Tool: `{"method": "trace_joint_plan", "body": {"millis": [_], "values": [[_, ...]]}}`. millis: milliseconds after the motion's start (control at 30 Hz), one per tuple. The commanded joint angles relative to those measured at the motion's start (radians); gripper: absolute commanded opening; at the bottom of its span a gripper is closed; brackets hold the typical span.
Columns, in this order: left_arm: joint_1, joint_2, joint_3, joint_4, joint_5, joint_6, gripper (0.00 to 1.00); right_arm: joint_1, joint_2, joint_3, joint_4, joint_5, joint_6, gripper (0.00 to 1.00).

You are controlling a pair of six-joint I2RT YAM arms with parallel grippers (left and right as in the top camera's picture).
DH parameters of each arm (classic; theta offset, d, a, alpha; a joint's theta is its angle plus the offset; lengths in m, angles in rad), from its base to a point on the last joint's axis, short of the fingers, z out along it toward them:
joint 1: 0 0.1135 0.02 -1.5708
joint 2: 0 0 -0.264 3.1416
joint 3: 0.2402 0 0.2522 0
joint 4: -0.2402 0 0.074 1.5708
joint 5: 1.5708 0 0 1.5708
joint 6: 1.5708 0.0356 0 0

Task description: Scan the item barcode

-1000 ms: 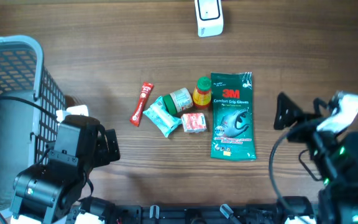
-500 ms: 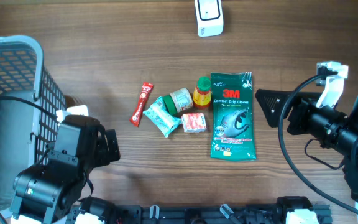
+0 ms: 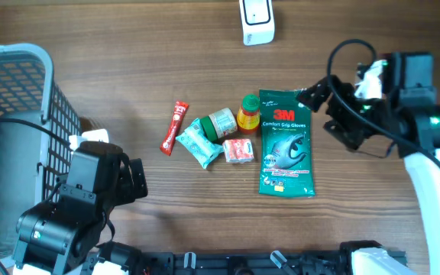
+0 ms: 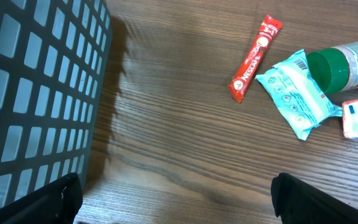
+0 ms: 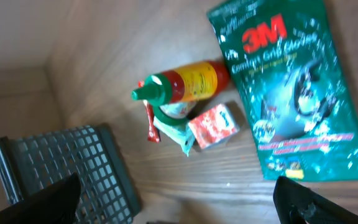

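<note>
Several small items lie in a cluster mid-table: a green 3M gloves pack [image 3: 285,143], a yellow-red squeeze bottle [image 3: 248,113], a green-lidded jar [image 3: 221,121], a teal packet [image 3: 199,143], a small red packet [image 3: 238,150] and a red stick sachet [image 3: 175,127]. A white scanner [image 3: 257,21] stands at the far edge. My right gripper [image 3: 321,109] hovers open just right of the gloves pack's top corner, holding nothing. My left gripper [image 3: 132,179] is open over bare wood, left of the cluster. The right wrist view shows the gloves pack [image 5: 291,87] and bottle [image 5: 188,82] below.
A grey mesh basket [image 3: 14,114] fills the left side, close beside my left arm, and its wall [image 4: 36,93] takes up the left of the left wrist view. Bare wood lies between the basket and the sachet [image 4: 256,58].
My right arm has swung from the near right of the table up and leftward, ending beside the gloves pack's top right corner. The left arm and the items have not moved.
</note>
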Motion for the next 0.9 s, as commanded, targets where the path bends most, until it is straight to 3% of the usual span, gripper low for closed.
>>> {"method": "trace_joint_plan", "body": {"millis": [0,267,567,867], "values": [[-0.002,0.0,0.002,0.0,0.005,-0.017,1.0,0.043,0.009,0.011,0.024,0.073,0.111,1.0],[-0.002,0.0,0.002,0.0,0.005,-0.017,1.0,0.092,0.06,0.011,0.169,0.06,0.216,1.0],[-0.002,0.0,0.002,0.0,0.005,-0.017,1.0,0.247,0.311,0.026,0.212,0.216,0.333,0.99],[-0.002,0.0,0.002,0.0,0.005,-0.016,1.0,0.329,0.351,0.028,0.362,0.296,0.39,1.0]]}}
